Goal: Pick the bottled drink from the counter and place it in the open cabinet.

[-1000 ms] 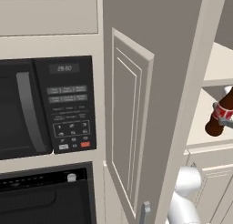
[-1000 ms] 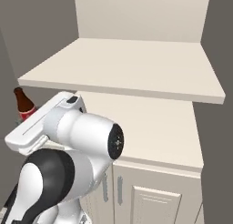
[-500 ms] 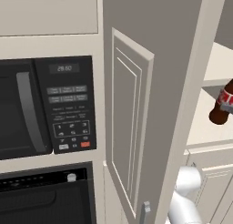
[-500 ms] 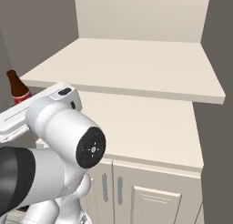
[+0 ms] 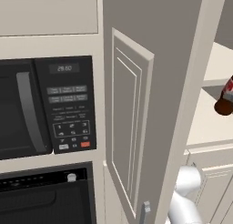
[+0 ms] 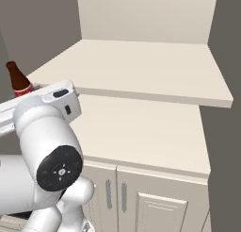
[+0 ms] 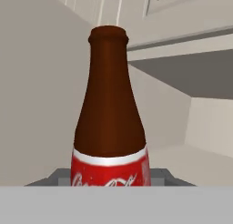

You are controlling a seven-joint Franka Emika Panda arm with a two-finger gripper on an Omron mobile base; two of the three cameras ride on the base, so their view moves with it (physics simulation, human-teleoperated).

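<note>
the two-finger gripper (image 7: pixel 110 184) was clamped on the dark brown, red-labelled glass bottle (image 7: pixel 110 127), held upright just beside the tall beige cabinet's pale shelf (image 6: pixel 141 70).

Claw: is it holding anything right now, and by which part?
Yes. The claw is shut on the bottle, gripping it low on the body at the red label; neck and cap stand free above.
</note>
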